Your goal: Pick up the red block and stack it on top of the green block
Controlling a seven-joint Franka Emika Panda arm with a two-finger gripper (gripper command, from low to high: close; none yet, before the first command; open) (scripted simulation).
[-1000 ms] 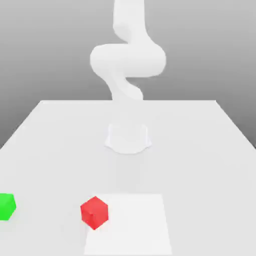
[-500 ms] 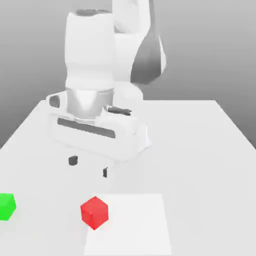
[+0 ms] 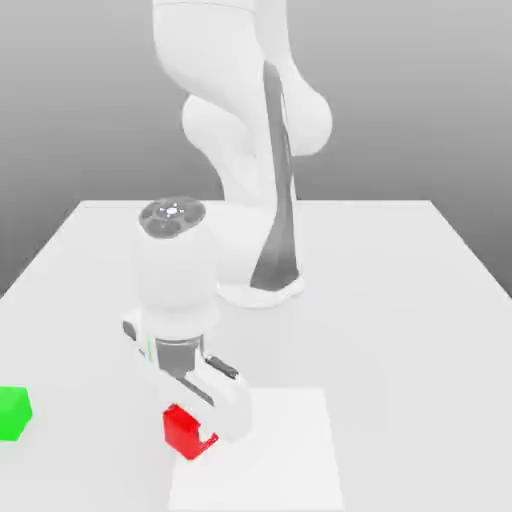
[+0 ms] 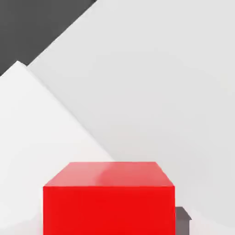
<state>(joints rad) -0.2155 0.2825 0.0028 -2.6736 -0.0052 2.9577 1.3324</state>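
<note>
- Claw [image 3: 205, 425]: lowered over the red block [image 3: 186, 432] near the counter's [image 3: 400, 300] front edge; finger state cannot be told.
- Green block [image 3: 14, 413]: at the counter's left edge, well apart.

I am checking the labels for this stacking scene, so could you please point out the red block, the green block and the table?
red block [image 4: 109, 202]: hand view, on its front face.
green block [image 3: 13, 414]: exterior view, on its visible face at the picture's edge.
table [image 3: 400, 300]: exterior view, on a bare part of its top.
</note>
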